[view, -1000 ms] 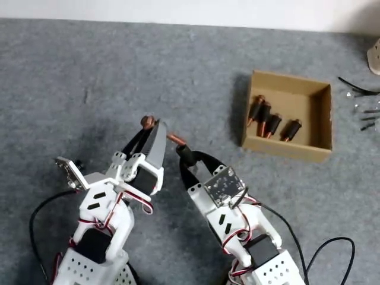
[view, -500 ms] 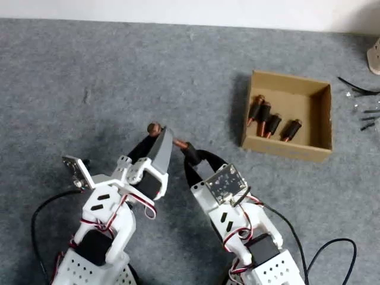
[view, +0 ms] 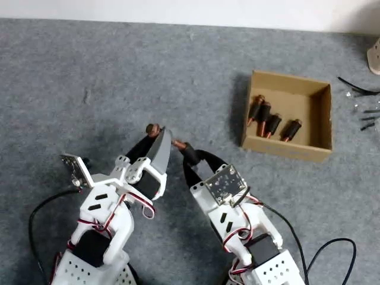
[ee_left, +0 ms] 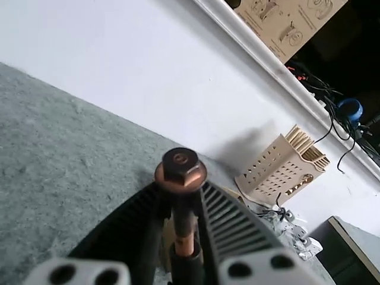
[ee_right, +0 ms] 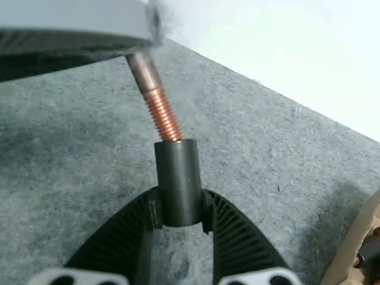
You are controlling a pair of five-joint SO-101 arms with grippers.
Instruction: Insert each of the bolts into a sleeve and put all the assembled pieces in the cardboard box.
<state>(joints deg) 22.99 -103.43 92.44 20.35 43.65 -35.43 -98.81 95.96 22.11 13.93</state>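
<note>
- Right wrist view is showing the bolt (ee_right: 155, 98) with its threaded end just entering the mouth of the sleeve (ee_right: 178, 181). Their long axes are lying nearly in line, the bolt leaning slightly off.
- Left gripper (ee_left: 181, 199) is clamping the bolt's shank just under the hex head.
- Right gripper (ee_right: 178, 205) is gripping the sleeve's lower half, with the open end facing the bolt.
- By my judgement, the coming push should be running along that shared axis.
- Cardboard box (view: 285, 151) is sitting well apart on the right arm's side, holding four assembled pieces (view: 272, 122).
</note>
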